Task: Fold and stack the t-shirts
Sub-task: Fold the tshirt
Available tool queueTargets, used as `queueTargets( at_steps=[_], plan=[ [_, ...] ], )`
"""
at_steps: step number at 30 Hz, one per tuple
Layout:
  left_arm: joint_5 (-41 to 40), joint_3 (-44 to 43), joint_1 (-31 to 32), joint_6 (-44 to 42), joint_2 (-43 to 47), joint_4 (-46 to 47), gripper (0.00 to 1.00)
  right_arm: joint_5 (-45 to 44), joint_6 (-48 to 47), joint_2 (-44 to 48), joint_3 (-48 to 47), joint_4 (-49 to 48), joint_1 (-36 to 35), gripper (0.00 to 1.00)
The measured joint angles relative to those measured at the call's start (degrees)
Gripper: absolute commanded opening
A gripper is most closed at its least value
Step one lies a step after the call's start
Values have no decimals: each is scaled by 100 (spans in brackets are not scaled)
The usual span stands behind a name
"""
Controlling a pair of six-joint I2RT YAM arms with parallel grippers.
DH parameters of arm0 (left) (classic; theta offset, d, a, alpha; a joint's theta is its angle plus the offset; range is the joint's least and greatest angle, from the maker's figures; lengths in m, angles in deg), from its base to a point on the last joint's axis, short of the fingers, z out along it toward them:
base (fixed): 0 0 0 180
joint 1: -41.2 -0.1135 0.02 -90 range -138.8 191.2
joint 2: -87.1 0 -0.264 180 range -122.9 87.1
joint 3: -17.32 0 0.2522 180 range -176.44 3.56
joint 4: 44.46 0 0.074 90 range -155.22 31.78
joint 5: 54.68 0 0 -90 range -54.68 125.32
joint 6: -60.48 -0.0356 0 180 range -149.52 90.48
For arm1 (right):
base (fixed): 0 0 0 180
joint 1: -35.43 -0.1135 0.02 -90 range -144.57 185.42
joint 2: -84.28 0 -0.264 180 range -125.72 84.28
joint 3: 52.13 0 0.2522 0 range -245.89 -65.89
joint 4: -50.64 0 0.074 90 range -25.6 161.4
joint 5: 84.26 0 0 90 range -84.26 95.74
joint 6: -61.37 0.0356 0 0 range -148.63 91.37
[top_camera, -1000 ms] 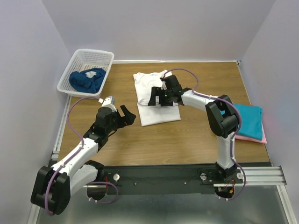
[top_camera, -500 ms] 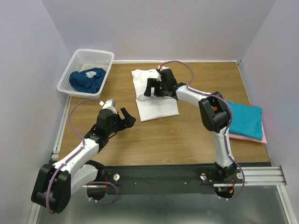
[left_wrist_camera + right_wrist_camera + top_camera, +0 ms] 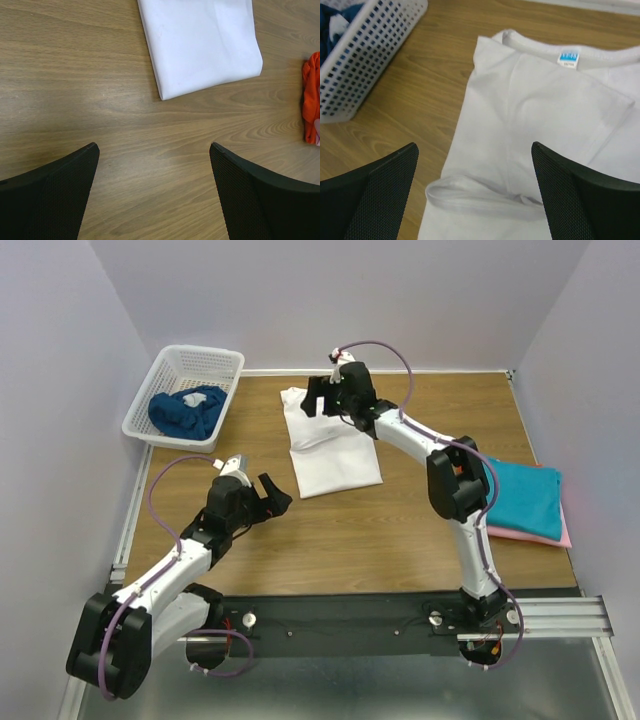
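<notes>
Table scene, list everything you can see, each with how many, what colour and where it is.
white t-shirt: one, white, partly folded, far middle of the table
dark blue t-shirt: one, dark blue, bunched in the basket
teal t-shirt: one, teal, folded at the right edge, on the pink one
pink t-shirt: one, pink, under the teal one, only its edge showing
red-orange cloth: one, red-orange, seen only at the left wrist view's right edge
basket: one, white lattice, far left corner
table: one, brown wood
left gripper: one, black, open, over bare table
right gripper: one, black, open, over the white t-shirt's collar end
</notes>
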Motion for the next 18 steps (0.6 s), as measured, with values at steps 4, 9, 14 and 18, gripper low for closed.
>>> queueTargets(
  at_steps=[4,9,14,18],
  plan=[
    [-2,55,0,24,57,-4,98,144,-74,603,1141,-15,2,100],
    [-2,70,0,28,59,-13,98,651,-96,1270,2282,4,0,100],
    [-7,70,0,35,59,-17,98,1215,-66,1333,2500,4,-61,100],
    [-7,70,0,72,57,-33,98,1414,-46,1051,2317,-61,-210,100]
  ],
)
